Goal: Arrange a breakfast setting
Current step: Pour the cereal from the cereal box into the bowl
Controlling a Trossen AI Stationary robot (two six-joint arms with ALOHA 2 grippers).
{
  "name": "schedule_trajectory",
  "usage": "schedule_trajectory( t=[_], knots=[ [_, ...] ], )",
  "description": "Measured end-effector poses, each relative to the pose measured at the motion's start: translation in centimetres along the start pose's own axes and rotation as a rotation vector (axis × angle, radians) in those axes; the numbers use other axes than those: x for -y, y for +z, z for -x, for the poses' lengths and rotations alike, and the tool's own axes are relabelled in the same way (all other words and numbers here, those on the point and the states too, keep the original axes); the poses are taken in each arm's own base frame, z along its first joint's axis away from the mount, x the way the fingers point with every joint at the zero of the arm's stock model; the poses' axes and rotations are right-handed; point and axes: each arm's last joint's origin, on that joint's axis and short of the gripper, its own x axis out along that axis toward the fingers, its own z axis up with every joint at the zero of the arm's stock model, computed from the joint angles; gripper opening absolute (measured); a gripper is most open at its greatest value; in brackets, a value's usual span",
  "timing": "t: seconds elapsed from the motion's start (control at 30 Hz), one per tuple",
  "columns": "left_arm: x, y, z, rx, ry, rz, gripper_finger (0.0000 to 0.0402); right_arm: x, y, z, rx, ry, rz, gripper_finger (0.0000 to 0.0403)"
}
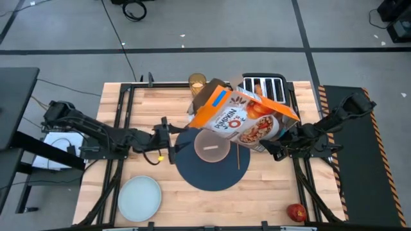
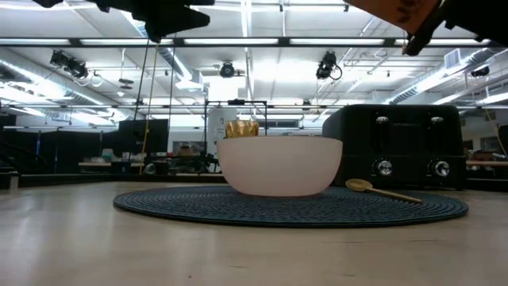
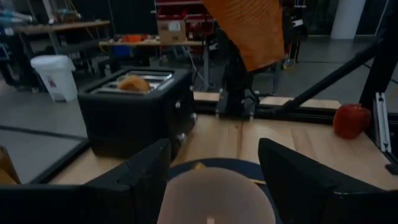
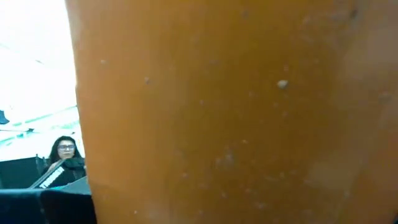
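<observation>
The cereal box is held tilted in the air above the bench, its open top flaps pointing toward the amber juice glass and its body hanging over the far-right part of the large round dark-blue mat. It is grasped at its lower end by the right claw, which is clenched on the box (in the right wrist view the orange cardboard fills nearly the whole picture, with a person seated in the room at the edge).

The pinkish clear bowl is seen standing on the mat, below the box's open end. The gold spoon lies on the mat just to the right of the bowl, its bowl end toward the low camera's left. The left claw is held above the bench at the mat's left edge, facing the bowl, with its fingers spread and grasping nothing.

The black toaster stands at the far side of the bench, behind the box, and toast is seen in one of its slots. The pale blue-green plate rests near the front left of the bench, off the mat. The red apple lies at the front right corner, well apart from the mat.
</observation>
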Motion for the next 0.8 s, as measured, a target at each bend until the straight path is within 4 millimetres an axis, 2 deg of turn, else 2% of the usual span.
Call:
schedule_trajectory(
  t=[0.33, 0.5, 0.8],
  knots=[
    [0.7, -1.1, -1.3, -0.004, 0.006, 0.066, 0.0249, 0.0, -0.5, 1.2, -0.060, -0.003, 0.022, 0.0307],
    [1.1, -2.7, -2.2, -0.064, 0.016, 0.073, 0.0249, -0.1, 0.3, 1.3, -0.007, 0.006, 0.036, 0.0307],
    [2.5, -5.1, -2.7, -0.151, -0.006, 0.086, 0.0249, 0.0, 0.6, 1.3, 0.010, 0.004, 0.036, 0.0307]
  ],
)
